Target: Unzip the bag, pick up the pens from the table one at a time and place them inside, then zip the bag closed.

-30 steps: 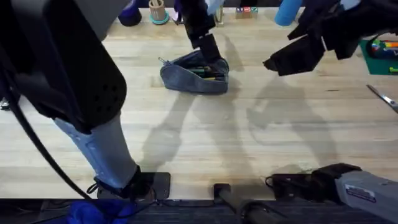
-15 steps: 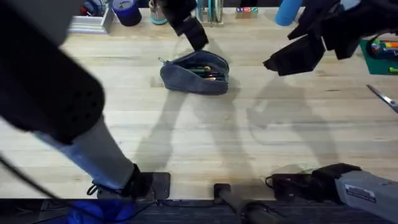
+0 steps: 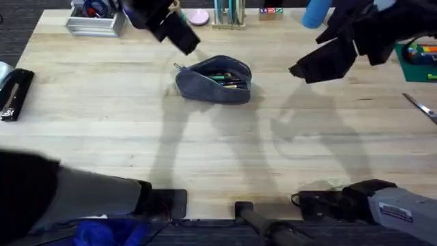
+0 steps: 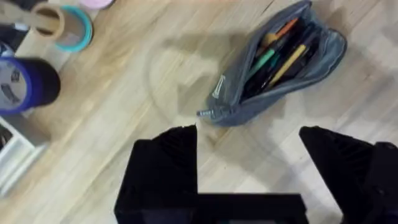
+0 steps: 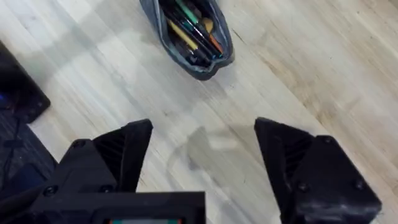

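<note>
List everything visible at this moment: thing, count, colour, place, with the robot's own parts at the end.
bag: 1, blue-grey, far centre of the table, unzipped.
pens: several, orange, green, yellow and dark, inside the bag.
table: 1, light wood.
scissors: 1, silver, right edge.
stapler: 1, black, left edge.
metal tray: 1, silver, far left.
blue cup: 1, dark blue, far left by the tray.
cup: 1, brown, on a teal coaster, far edge.
green mat: 1, far right.
left gripper: black, open, near the bag's zipper end.
right gripper: black, open, above bare table.

letters on the small blocks at the far edge
</note>
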